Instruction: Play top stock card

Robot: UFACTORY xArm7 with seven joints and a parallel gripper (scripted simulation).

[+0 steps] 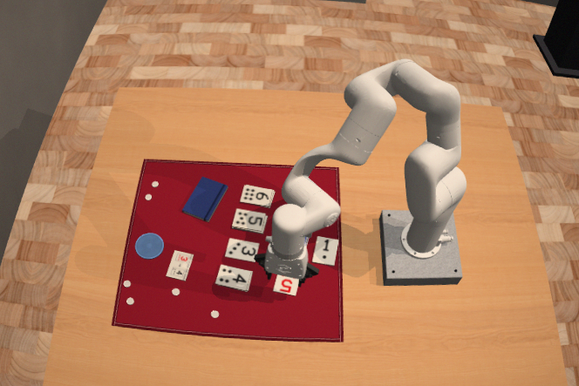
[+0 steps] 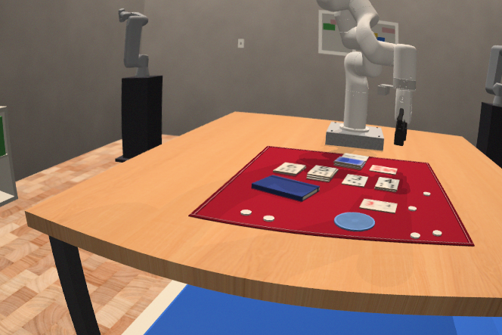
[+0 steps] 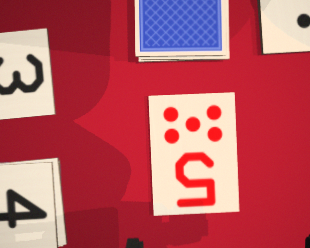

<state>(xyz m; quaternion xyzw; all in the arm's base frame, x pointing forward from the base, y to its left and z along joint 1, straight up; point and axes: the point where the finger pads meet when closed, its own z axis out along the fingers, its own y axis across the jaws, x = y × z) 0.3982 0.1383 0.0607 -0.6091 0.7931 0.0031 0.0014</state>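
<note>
Wrist view: red 5 card (image 3: 193, 153) lies face up right beneath my claw (image 1: 286, 274), jaws wide, holding nothing, poised for regrasping toward the black 6 pile (image 1: 257, 195).

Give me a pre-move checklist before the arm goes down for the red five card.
1. Red five card face up, lying alone on the red cloth: ok.
2. Gripper jaws open and holding nothing: ok.
3. Gripper above the card: ok in the wrist view.
4. Target pile showing a black six, nothing else on it: ok.
5. Blue-backed stock pile apart from the five: ok.
6. Path past the black five pile: cannot tell.
</note>
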